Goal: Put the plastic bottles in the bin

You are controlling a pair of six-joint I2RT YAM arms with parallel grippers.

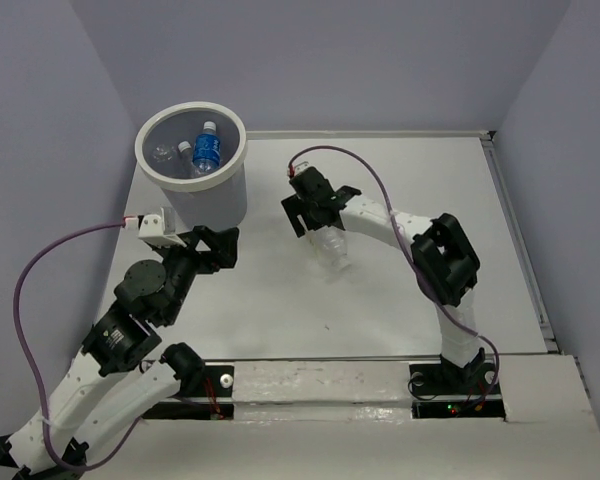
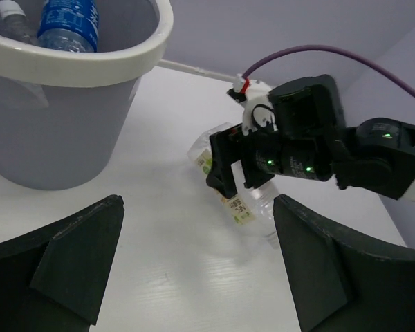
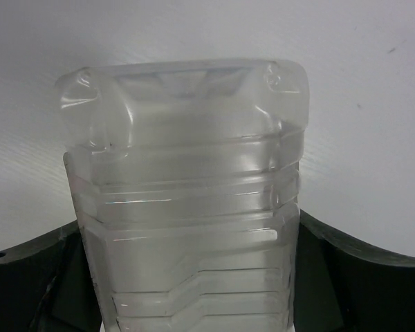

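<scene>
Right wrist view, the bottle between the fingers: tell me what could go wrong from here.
1. The clear ribbed bottle lies on its side between the jaws of the right gripper; its thin plastic could buckle or squirt out under the squeeze.
2. The left gripper hangs open just in front of the bin, near the likely carry path, so the arms might clash.

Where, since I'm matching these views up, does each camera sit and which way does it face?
Top external: above, behind the bases, looking down at table, bin, left arm, right arm.
Left wrist: beside the bin, facing the right gripper over the bottle; own fingers below.
Right wrist: just above that bottle; own fingers flank it.
Shared: all show the bottle.
</scene>
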